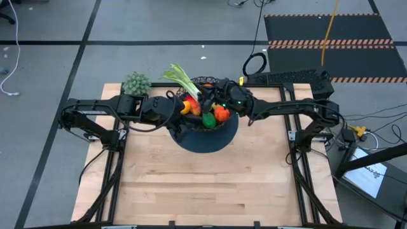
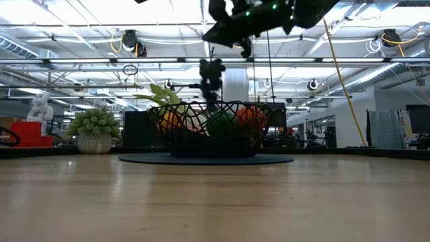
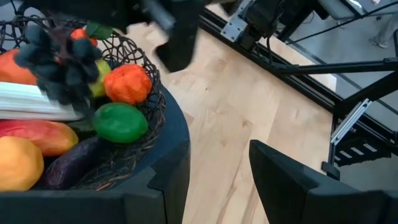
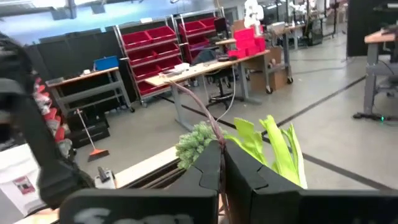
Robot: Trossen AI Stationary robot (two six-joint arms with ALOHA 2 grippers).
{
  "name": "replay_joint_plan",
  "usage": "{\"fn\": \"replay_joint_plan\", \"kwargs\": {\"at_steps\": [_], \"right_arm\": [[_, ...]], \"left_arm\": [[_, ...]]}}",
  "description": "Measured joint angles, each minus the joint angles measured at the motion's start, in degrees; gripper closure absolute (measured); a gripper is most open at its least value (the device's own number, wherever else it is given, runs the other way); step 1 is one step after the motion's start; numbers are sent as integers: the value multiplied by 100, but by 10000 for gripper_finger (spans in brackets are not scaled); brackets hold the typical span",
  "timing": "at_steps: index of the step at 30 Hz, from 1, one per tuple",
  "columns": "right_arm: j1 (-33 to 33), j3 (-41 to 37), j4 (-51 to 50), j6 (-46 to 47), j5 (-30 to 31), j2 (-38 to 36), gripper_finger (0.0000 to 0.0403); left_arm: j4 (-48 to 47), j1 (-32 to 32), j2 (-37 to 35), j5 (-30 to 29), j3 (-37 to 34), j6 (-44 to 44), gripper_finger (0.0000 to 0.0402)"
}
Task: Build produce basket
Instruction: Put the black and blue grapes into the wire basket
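The black wire basket [image 2: 208, 134] stands on a dark round mat [image 1: 206, 143]. It holds produce: an orange [image 3: 127, 84], a lime [image 3: 121, 121], a mango [image 3: 37, 134], and a leek [image 1: 181, 79] whose green leaves stick out over the far left rim. My right gripper [image 4: 222, 155] is level above the basket and shut on dark grapes [image 2: 211, 75], which hang just over the fruit. My left gripper [image 3: 214, 168] hovers open above the basket's left side, with nothing between its fingers. My right gripper pinches the grapes' thin brown stem [image 4: 214, 132] between its two shut fingers. The fingers lie level and reach in from the table's right side. The bunch [image 3: 56, 59] hangs below them, clear of the basket's rim and above the fruit.
A fuzzy grey-green clump in a pot [image 1: 137, 83] stands at the table's far left corner. Bare wood [image 1: 203, 184] fills the near half of the table. The arms' frames run along both side edges.
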Motion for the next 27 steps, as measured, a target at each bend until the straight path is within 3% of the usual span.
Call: {"fn": "replay_joint_plan", "kwargs": {"at_steps": [9,13,27], "right_arm": [[-166,0,329,757,-470,576,401],[-163,0,602,906,-1036,586,401],[-276,-239,-189,325,-1023,589,401]], "left_arm": [[0,0,0,0,0,17,236],[-7,0,0,0,0,18,236],[-22,0,2,0,0,101,236]]}}
